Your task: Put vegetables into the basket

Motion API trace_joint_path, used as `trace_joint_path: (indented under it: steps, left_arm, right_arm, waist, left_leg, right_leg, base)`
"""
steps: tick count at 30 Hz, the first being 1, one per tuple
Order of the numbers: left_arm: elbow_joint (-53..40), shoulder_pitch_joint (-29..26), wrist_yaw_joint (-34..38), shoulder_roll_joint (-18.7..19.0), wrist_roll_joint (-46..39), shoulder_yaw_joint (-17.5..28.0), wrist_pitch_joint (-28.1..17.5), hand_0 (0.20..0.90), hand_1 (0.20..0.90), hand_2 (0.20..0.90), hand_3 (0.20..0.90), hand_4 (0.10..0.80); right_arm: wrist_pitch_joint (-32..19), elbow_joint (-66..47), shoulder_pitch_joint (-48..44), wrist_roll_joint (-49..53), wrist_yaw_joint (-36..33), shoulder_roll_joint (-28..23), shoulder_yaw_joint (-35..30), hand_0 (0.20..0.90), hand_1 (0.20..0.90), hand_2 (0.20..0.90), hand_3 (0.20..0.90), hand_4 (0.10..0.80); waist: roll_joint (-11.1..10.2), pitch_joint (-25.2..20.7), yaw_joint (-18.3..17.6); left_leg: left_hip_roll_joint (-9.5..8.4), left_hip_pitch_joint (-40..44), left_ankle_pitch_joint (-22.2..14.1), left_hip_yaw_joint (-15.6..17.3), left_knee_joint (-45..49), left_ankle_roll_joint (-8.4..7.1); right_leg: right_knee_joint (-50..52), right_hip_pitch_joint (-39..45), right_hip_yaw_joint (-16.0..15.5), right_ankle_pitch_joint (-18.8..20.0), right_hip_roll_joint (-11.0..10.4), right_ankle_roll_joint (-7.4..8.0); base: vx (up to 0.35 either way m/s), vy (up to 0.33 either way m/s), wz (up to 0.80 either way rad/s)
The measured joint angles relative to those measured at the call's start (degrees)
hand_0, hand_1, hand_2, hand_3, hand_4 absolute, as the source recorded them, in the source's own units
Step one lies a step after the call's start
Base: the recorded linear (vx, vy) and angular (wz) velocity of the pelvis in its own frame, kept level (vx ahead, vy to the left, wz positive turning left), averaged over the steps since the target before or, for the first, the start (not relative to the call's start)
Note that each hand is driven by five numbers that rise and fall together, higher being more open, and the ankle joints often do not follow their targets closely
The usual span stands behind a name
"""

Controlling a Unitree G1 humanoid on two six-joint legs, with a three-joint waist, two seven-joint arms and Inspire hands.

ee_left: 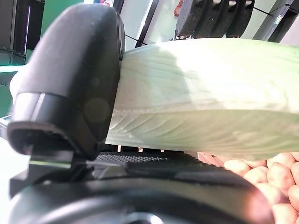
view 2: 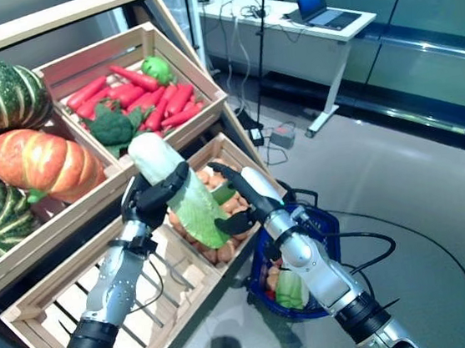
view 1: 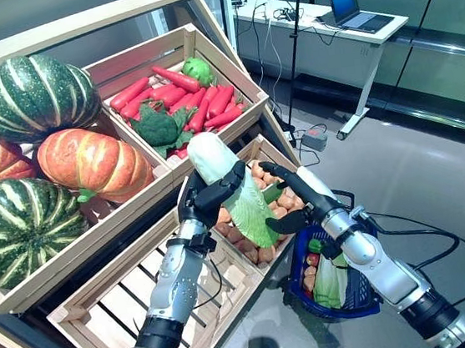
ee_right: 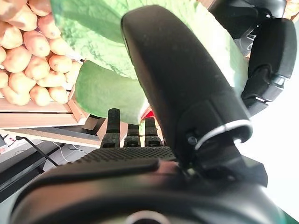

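Left hand (view 1: 218, 194) grasps cabbage (view 1: 236, 192) over potato crate (view 1: 257, 151); right hand (view 1: 295, 194) relaxed beside its leaves, above basket (view 1: 360, 300).

I am working in a mock grocery stall inside a lab: tiered wooden crates (view 1: 203, 60) of pumpkins (view 1: 92, 160), carrots (view 1: 207, 101) and potatoes (view 2: 218, 194) stand near a desk (view 1: 325, 25) with a laptop (view 1: 352, 2).

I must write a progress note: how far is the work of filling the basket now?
Some vegetables already lie in the blue basket. The left hand holds a cabbage above the potato crate, with the right hand reaching for it. The carrots and broccoli remain in their crate.
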Motion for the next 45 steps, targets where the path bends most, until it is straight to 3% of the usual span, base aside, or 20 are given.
trace_joint_path:
  steps: [11,21,24,34,41,45]
  left_arm:
    - [1.30,0.66,2.34,0.01,0.86,-0.01,1.48,0.300,0.300,0.300,0.300,0.400]
    - [4.31,2.27,2.46,0.00,0.86,0.06,1.48,0.300,0.300,0.300,0.300,0.400]
    - [4.30,2.28,2.36,0.00,0.84,0.06,1.46,0.300,0.300,0.300,0.300,0.400]
    - [3.62,2.29,1.09,0.03,0.76,0.21,1.27,0.300,0.300,0.300,0.300,0.400]
    - [-2.50,2.26,-0.50,0.27,1.28,0.51,1.25,0.300,0.300,0.300,0.300,0.400]
    - [-2.78,2.27,-1.91,0.26,1.23,0.32,1.27,0.300,0.300,0.300,0.300,0.400]
  right_arm:
    - [-1.86,-10.10,-0.54,6.93,-0.25,-1.37,-0.44,0.900,0.900,0.900,0.900,0.800]
    - [-2.16,-10.61,-0.53,10.01,0.29,-1.44,-1.01,0.900,0.900,0.900,0.900,0.800]
    - [-2.08,-10.38,-0.48,15.62,1.59,-1.17,-2.30,0.900,0.900,0.900,0.900,0.800]
    - [1.29,-3.71,0.36,20.81,2.71,-0.38,-2.41,0.900,0.900,0.900,0.900,0.800]
    - [4.34,4.15,1.15,33.95,5.19,5.75,-2.13,0.900,0.900,0.900,0.900,0.800]
    - [5.97,7.47,1.20,35.46,5.37,7.17,-1.63,0.900,0.900,0.900,0.900,0.800]
  waist:
    - [0.21,-0.06,-0.23]
    - [0.35,-0.15,-0.26]
    - [0.33,-0.16,-0.19]
    - [0.27,-0.20,-0.16]
    - [0.18,-0.26,-0.06]
    - [-0.04,-0.39,0.09]
  left_leg:
    - [0.00,0.03,0.00,0.06,0.00,0.00]
    - [0.00,0.05,0.00,0.10,0.00,0.00]
    - [0.00,0.09,0.00,0.08,0.00,0.00]
    - [0.00,0.20,0.00,-0.01,0.00,0.00]
    - [-0.01,0.21,0.02,-0.25,0.00,-0.01]
    - [-0.02,0.11,0.15,-0.72,0.00,0.01]
  right_leg:
    - [0.00,-0.01,0.11,0.00,0.01,0.00]
    - [0.00,-0.01,0.18,0.00,0.01,0.00]
    - [0.01,0.06,0.16,0.00,0.01,0.00]
    - [0.01,0.23,0.04,0.00,0.01,0.00]
    - [0.01,0.38,-0.16,0.00,0.00,0.00]
    - [0.01,0.48,-0.29,0.00,0.00,0.00]
  base:
    - [0.000,0.000,0.00]
    - [0.000,0.000,0.00]
    - [0.000,0.000,0.00]
    - [0.000,0.000,0.00]
    - [-0.001,0.000,0.01]
    - [-0.005,-0.001,0.05]
